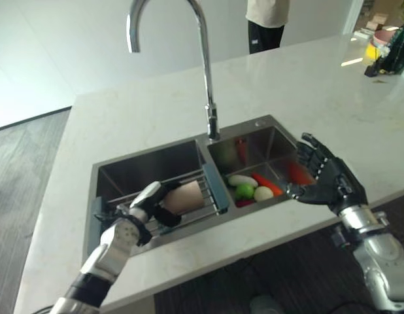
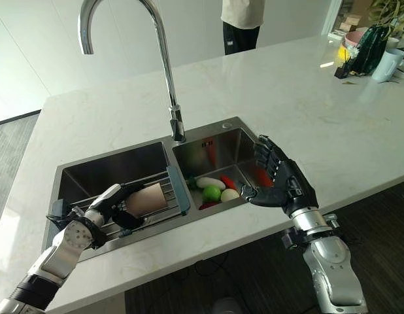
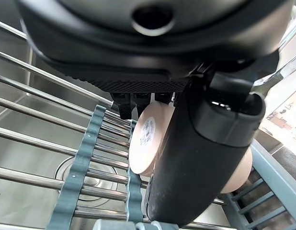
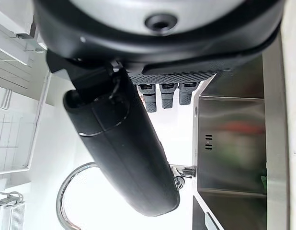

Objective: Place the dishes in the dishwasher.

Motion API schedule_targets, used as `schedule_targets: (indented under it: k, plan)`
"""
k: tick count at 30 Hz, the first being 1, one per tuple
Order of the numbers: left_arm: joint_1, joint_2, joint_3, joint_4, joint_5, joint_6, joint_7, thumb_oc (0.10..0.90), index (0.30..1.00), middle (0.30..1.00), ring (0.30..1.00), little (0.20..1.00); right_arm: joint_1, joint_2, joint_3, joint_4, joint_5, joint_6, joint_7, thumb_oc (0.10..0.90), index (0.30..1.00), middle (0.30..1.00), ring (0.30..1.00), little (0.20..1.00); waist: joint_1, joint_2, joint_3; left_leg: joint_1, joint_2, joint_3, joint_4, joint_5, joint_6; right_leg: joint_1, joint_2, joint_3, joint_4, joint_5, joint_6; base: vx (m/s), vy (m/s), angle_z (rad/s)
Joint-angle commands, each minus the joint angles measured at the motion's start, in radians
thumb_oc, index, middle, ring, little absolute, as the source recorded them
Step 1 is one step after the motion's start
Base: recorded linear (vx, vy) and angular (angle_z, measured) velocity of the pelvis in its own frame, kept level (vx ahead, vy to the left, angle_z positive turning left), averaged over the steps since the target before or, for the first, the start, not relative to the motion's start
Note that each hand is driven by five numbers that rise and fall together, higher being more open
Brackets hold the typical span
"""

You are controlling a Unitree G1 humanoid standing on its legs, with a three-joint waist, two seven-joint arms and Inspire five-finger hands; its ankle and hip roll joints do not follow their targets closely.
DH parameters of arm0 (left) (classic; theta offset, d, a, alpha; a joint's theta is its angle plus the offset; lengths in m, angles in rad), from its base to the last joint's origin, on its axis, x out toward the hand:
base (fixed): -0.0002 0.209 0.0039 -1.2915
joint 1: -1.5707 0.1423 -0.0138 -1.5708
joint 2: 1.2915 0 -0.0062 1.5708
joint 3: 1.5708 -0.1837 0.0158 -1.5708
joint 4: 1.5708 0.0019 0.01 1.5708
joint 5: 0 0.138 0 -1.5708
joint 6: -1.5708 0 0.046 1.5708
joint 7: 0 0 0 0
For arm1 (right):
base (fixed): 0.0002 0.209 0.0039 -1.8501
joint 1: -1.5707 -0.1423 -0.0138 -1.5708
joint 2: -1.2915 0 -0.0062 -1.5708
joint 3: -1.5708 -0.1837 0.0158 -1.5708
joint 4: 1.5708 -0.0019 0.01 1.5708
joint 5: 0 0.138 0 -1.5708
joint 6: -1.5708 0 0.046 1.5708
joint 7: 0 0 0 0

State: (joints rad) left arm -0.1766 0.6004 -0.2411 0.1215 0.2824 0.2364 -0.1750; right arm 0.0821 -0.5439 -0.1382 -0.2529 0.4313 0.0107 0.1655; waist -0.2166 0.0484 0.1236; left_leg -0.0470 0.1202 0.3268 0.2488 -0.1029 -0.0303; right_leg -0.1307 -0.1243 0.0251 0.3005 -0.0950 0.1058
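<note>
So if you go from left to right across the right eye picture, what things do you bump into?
Left hand → pinkish cup on the wire rack → tap → green vegetable in the right basin → right hand.

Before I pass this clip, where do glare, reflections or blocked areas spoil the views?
Left eye view: a bright glare streak on the countertop far right; the sink wall mirrors the red vegetables. Left wrist view: the left hand blocks much of the pink cup. Right wrist view: the right hand stands dark against a washed-out bright background around the faucet.
</note>
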Motion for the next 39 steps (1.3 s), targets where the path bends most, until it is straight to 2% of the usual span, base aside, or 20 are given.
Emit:
schedule_targets:
  k: [1, 8, 12, 16, 19, 25, 27, 29, 31, 33, 34, 36, 37, 39]
  plan:
    - [-0.094, 0.012, 0.006, 0.008, 0.060, -0.037, 0.014, 0.400, 0.300, 0.300, 0.300, 0.300, -0.083, -0.034, -0.066, -0.064, 0.002, -0.094, 0.006, 0.800, 0.900, 0.900, 0.900, 0.900, -0.001, -0.009, -0.015, 0.069, 0.029, -0.041, 0.051, -0.146, -0.021, 0.012, 0.025, -0.016, 0.000, -0.034, 0.065, 0.00, 0.000, 0.00]
    - [-0.097, 0.025, 0.005, 0.004, 0.053, -0.068, 0.005, 0.400, 0.300, 0.300, 0.300, 0.300, -0.070, -0.026, -0.068, -0.054, 0.003, -0.103, 0.022, 0.800, 0.900, 0.900, 0.900, 0.900, 0.001, -0.012, -0.017, 0.072, 0.029, -0.041, 0.051, -0.147, -0.020, 0.017, 0.025, -0.015, 0.000, -0.034, 0.067, 0.03, -0.006, 0.00]
    - [-0.083, 0.028, 0.042, -0.024, -0.037, -0.153, 0.091, 0.400, 0.300, 0.300, 0.300, 0.300, -0.068, -0.024, -0.069, -0.047, 0.006, -0.115, 0.018, 0.800, 0.900, 0.900, 0.900, 0.900, 0.012, -0.017, -0.013, 0.071, 0.029, -0.050, 0.051, -0.145, -0.022, 0.023, 0.023, -0.023, 0.000, -0.036, 0.064, 0.03, -0.026, 0.02]
    - [-0.045, 0.015, 0.152, -0.109, -0.163, -0.238, 0.154, 0.400, 0.300, 0.300, 0.300, 0.300, -0.059, -0.004, -0.080, -0.050, 0.008, -0.128, 0.012, 0.800, 0.900, 0.900, 0.900, 0.900, 0.038, -0.024, -0.009, 0.066, 0.028, -0.067, 0.051, -0.142, -0.024, 0.031, 0.018, -0.043, 0.000, -0.043, 0.059, 0.03, -0.080, 0.03]
    - [0.020, -0.020, 0.270, -0.222, -0.288, -0.315, 0.184, 0.400, 0.300, 0.300, 0.300, 0.300, -0.047, 0.021, -0.095, -0.061, 0.003, -0.129, 0.004, 0.800, 0.900, 0.900, 0.900, 0.900, 0.070, -0.029, -0.005, 0.056, 0.027, -0.093, 0.051, -0.136, -0.030, 0.040, 0.014, -0.070, 0.000, -0.053, 0.050, 0.01, -0.123, 0.21]
    - [0.138, -0.085, 0.412, -0.366, -0.414, -0.450, 0.232, 0.400, 0.300, 0.300, 0.300, 0.300, -0.026, 0.049, -0.108, -0.097, -0.003, -0.121, -0.001, 0.800, 0.900, 0.900, 0.900, 0.900, 0.120, -0.032, -0.006, 0.042, 0.032, -0.136, 0.051, -0.124, -0.046, 0.054, 0.011, -0.115, 0.000, -0.072, 0.031, 0.01, -0.141, 0.32]
    - [0.182, -0.104, 0.457, -0.416, -0.448, -0.509, 0.256, 0.400, 0.300, 0.300, 0.300, 0.300, -0.025, 0.053, -0.109, -0.114, -0.005, -0.120, -0.005, 0.800, 0.900, 0.900, 0.900, 0.900, 0.145, -0.031, -0.006, 0.037, 0.039, -0.153, 0.051, -0.113, -0.058, 0.060, 0.010, -0.135, 0.000, -0.080, 0.022, 0.01, -0.161, 0.35]
    - [0.203, -0.115, 0.481, -0.433, -0.465, -0.532, 0.277, 0.400, 0.300, 0.300, 0.300, 0.300, -0.026, 0.052, -0.108, -0.123, -0.004, -0.124, -0.004, 0.800, 0.900, 0.900, 0.900, 0.900, 0.157, -0.030, -0.007, 0.033, 0.046, -0.162, 0.051, -0.104, -0.067, 0.064, 0.010, -0.150, 0.000, -0.085, 0.016, 0.02, -0.156, 0.28]
    - [0.281, -0.150, 0.549, -0.485, -0.527, -0.574, 0.282, 0.400, 0.300, 0.300, 0.300, 0.300, -0.017, 0.051, -0.134, -0.162, 0.012, -0.142, -0.016, 0.800, 0.900, 0.900, 0.900, 0.900, 0.201, -0.026, 0.000, 0.014, 0.063, -0.181, 0.051, -0.067, -0.096, 0.070, 0.001, -0.193, 0.000, -0.091, 0.004, 0.00, -0.164, 0.40]
    - [0.311, -0.163, 0.565, -0.511, -0.546, -0.579, 0.284, 0.400, 0.300, 0.300, 0.300, 0.300, -0.003, 0.050, -0.149, -0.184, 0.030, -0.149, -0.022, 0.800, 0.900, 0.900, 0.900, 0.900, 0.213, -0.023, 0.003, -0.007, 0.074, -0.184, 0.051, -0.042, -0.109, 0.071, -0.005, -0.211, 0.000, -0.091, 0.003, -0.09, -0.074, 0.37]
    - [0.332, -0.170, 0.569, -0.526, -0.563, -0.592, 0.270, 0.400, 0.300, 0.300, 0.300, 0.300, 0.003, 0.045, -0.157, -0.204, 0.032, -0.160, -0.054, 0.800, 0.900, 0.900, 0.900, 0.900, 0.227, -0.019, 0.016, -0.051, 0.093, -0.180, 0.051, -0.010, -0.122, 0.075, -0.010, -0.222, 0.000, -0.094, 0.007, -0.17, -0.054, 0.58]
    - [0.329, -0.169, 0.557, -0.526, -0.572, -0.599, 0.277, 0.400, 0.300, 0.300, 0.300, 0.300, -0.004, 0.031, -0.155, -0.203, 0.026, -0.171, -0.084, 0.800, 0.900, 0.900, 0.900, 0.900, 0.230, -0.019, 0.022, -0.069, 0.106, -0.151, 0.051, 0.009, -0.123, 0.069, -0.024, -0.245, 0.000, -0.092, 0.007, -0.22, -0.023, 0.70]
    - [0.320, -0.167, 0.548, -0.522, -0.575, -0.602, 0.285, 0.400, 0.300, 0.300, 0.300, 0.300, -0.014, 0.019, -0.155, -0.191, 0.027, -0.180, -0.094, 0.800, 0.900, 0.900, 0.900, 0.900, 0.222, -0.023, 0.022, -0.045, 0.108, -0.115, 0.051, 0.003, -0.120, 0.067, -0.039, -0.266, 0.000, -0.096, 0.008, -0.30, 0.036, 0.67]
    - [0.288, -0.161, 0.531, -0.504, -0.576, -0.612, 0.312, 0.400, 0.300, 0.300, 0.300, 0.300, -0.039, -0.010, -0.165, -0.155, 0.050, -0.220, -0.093, 0.800, 0.900, 0.900, 0.900, 0.900, 0.206, -0.047, 0.028, 0.019, 0.093, -0.014, 0.051, 0.005, -0.094, 0.042, -0.088, -0.318, 0.000, -0.063, 0.003, -0.38, 0.057, 0.86]
